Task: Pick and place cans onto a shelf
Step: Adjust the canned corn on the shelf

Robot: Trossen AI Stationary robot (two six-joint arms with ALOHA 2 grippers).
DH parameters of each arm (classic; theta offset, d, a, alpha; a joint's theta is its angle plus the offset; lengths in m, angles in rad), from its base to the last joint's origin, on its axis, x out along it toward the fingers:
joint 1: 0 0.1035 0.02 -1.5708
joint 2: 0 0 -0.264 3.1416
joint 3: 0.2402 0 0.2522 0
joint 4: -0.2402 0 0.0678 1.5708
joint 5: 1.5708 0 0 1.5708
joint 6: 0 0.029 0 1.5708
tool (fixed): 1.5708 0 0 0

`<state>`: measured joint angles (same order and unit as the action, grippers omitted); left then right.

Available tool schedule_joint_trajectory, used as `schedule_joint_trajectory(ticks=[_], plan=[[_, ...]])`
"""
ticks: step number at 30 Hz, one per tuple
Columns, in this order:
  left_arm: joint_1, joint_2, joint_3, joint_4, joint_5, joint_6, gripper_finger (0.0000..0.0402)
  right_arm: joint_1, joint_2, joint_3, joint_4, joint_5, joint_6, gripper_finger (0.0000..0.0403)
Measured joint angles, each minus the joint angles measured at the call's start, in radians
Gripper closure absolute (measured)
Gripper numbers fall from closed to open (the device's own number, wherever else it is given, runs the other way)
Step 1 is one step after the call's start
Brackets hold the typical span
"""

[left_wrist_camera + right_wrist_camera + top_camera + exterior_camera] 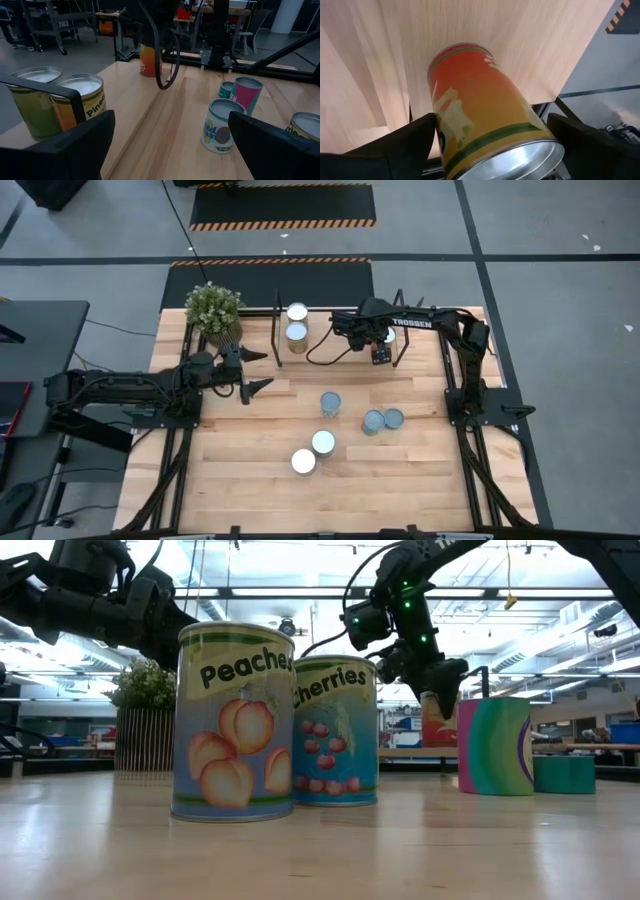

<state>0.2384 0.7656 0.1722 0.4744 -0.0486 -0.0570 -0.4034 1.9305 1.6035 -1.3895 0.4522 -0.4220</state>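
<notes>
The orange can point(485, 115) stands between the right gripper point(372, 338)'s open jaws, not gripped; the silver lid faces my wrist camera and its base rests on the shelf point(345, 338), which runs along the far edge of the desk point(250, 490) between 2 thin black end frames. I'd judge the jaws are high on the body, without the fingers fouling the board. 2 cans point(297, 322) already stand at the shelf's left end, one behind the other and touching, and in the left wrist view they read as a greenish one and a yellow pineapple-labelled one point(82, 102). Placing from that end inward leaves the remaining length free. 5 cans are left on the open desk: one near the middle point(330, 403), a pair touching to its right point(383, 420), and another pair nearer the front point(312, 452), which the low view shows as Peaches point(235, 720) and Cherries point(335, 730). The left gripper point(252, 371) waits just beside the potted plant point(213, 310), jaws spread wide and empty, aimed across the desk toward the loose cans, well placed, I think, for the next pick without crossing the right arm.
</notes>
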Motion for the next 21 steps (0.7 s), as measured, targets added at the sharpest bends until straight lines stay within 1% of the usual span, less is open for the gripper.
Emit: schedule_joint_trajectory(ticks=[7,16,21], plan=[[0.0,0.0,0.0,0.0,0.0,0.0,0.0006,0.0,0.0,0.0,-0.001,-0.017,0.001,0.0035],[0.0,0.0,0.0,0.0,0.0,0.0,0.0006,0.001,0.0,0.0,0.002,-0.032,0.007,0.0037],[0.0,0.0,0.0,0.005,0.0,0.0,0.0006,0.005,0.0,0.019,0.007,-0.068,0.041,0.0037]])
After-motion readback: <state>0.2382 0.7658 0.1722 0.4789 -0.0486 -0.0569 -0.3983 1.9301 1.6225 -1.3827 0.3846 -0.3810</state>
